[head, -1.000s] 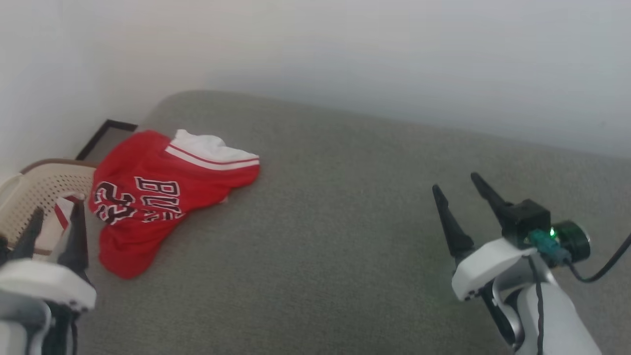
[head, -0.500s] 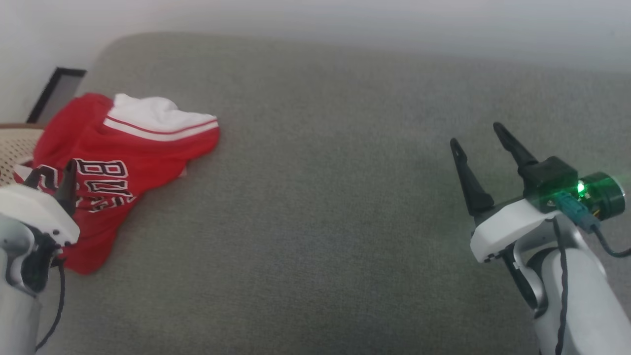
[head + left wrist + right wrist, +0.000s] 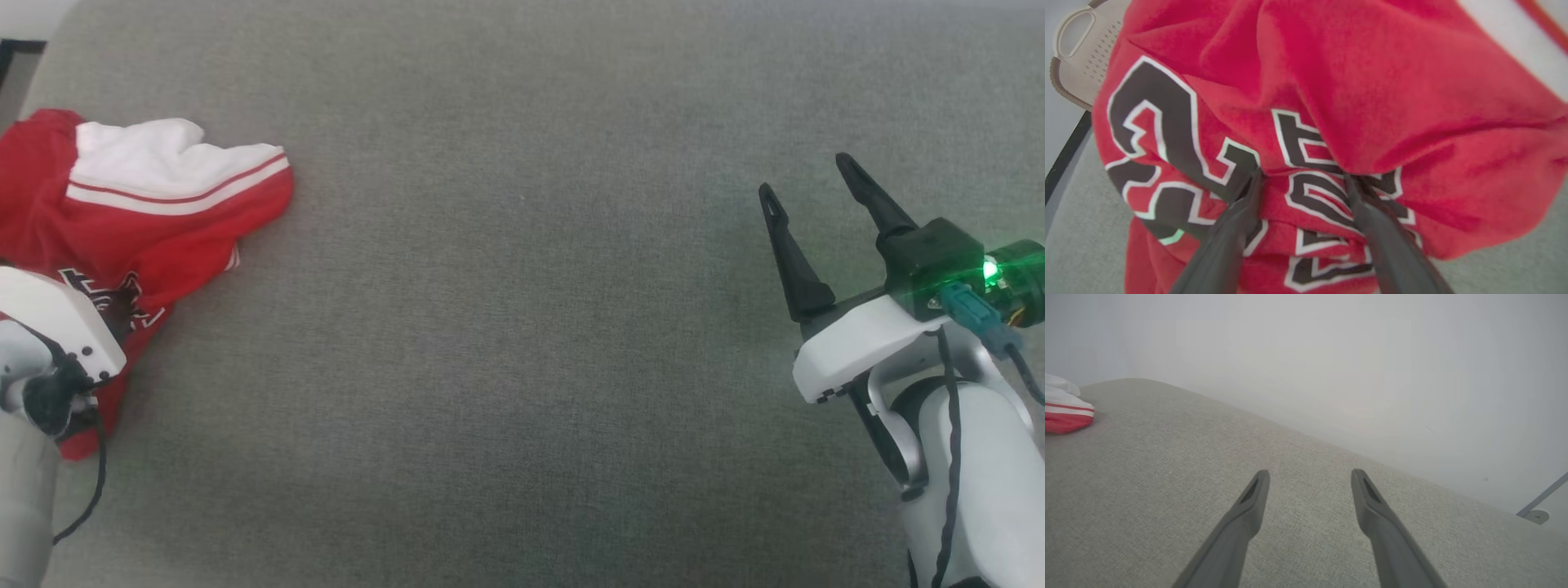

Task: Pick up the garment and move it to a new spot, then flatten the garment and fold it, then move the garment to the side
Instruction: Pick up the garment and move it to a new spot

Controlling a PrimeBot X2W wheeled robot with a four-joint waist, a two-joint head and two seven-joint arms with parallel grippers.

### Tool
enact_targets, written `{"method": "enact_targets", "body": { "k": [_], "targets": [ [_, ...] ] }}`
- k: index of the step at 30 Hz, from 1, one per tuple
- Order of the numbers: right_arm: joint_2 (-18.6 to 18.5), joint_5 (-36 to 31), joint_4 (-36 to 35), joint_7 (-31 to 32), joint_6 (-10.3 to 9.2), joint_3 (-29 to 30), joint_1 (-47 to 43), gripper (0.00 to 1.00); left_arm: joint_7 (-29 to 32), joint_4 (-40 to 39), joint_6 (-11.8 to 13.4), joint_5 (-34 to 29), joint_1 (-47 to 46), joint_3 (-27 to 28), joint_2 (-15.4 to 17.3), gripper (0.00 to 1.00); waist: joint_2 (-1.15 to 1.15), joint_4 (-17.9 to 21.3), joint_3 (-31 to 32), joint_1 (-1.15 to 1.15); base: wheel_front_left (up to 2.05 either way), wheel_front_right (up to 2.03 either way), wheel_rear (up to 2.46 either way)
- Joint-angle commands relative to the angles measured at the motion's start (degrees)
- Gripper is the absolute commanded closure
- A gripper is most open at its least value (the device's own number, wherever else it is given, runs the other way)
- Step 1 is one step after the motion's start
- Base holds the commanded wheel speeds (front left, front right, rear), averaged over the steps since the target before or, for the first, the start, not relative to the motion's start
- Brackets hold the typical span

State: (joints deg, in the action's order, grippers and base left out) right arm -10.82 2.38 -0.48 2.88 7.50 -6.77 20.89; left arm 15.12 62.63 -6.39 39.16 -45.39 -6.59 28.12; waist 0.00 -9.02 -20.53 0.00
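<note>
The garment (image 3: 163,220) is a red jersey with a white striped sleeve end, lying crumpled at the left edge of the grey cushion (image 3: 522,327). In the left wrist view my left gripper (image 3: 1303,177) is open, its two tips pressed into the garment (image 3: 1372,102) on either side of a fold, over the black print. Its white wrist housing (image 3: 57,322) covers part of the shirt in the head view. My right gripper (image 3: 807,176) hovers open and empty over bare cushion far to the right. From that wrist, the right gripper (image 3: 1310,473) points across the cushion, with the garment (image 3: 1065,416) at the far left edge.
A beige perforated basket (image 3: 1077,49) sits just beyond the garment off the cushion's left end, beside a black frame (image 3: 1065,151). A pale wall (image 3: 1331,355) rises behind the cushion. A metal leg and foot (image 3: 1535,502) stand at the far right.
The head camera has tilted down, so the whole scene shifted up and left. My left gripper has moved from beside the basket onto the garment. The right gripper stays open over the cushion.
</note>
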Motion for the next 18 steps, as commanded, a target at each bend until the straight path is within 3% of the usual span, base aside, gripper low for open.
{"method": "enact_targets", "body": {
  "k": [1, 6, 8, 9, 18],
  "targets": [
    [0.0, -0.3, -0.7, 0.3, -0.02, 0.2, 0.6, 0.0, 0.7, 1.6, -0.3, -0.3, -1.0, -0.4, -0.3, 0.0, 0.0, 0.5, -1.0, 0.0, 0.0, 0.0, 0.0],
    [0.1, -0.6, -1.3, 0.6, -0.02, 0.5, 0.6, 0.0, 1.7, 6.1, -0.4, -0.7, -2.5, -1.7, -1.7, 0.02, 0.0, 0.6, -1.9, 0.0, 0.0, 0.0, 0.0],
    [0.3, -0.8, -1.3, 0.6, -0.02, 0.7, 0.5, 0.0, 1.3, 7.1, -0.4, -0.5, -2.8, -1.9, -2.0, 0.87, 0.0, 0.5, -1.9, 0.0, 0.0, 0.0, 0.0],
    [0.4, -0.8, -1.2, 0.6, -0.02, 0.8, 0.5, 0.0, 0.0, 7.2, -0.3, -0.8, -3.1, -2.0, -1.9, 1.0, 0.0, 0.4, -1.8, 0.0, 0.0, 0.0, 0.0],
    [1.5, -0.2, 1.2, -1.3, -0.02, 2.1, -0.9, 0.0, -9.9, 6.5, -0.9, -1.8, -6.0, -2.5, 2.6, 1.0, 0.0, -0.5, 2.3, 0.0, 0.0, 0.0, 0.0]
  ]
}}
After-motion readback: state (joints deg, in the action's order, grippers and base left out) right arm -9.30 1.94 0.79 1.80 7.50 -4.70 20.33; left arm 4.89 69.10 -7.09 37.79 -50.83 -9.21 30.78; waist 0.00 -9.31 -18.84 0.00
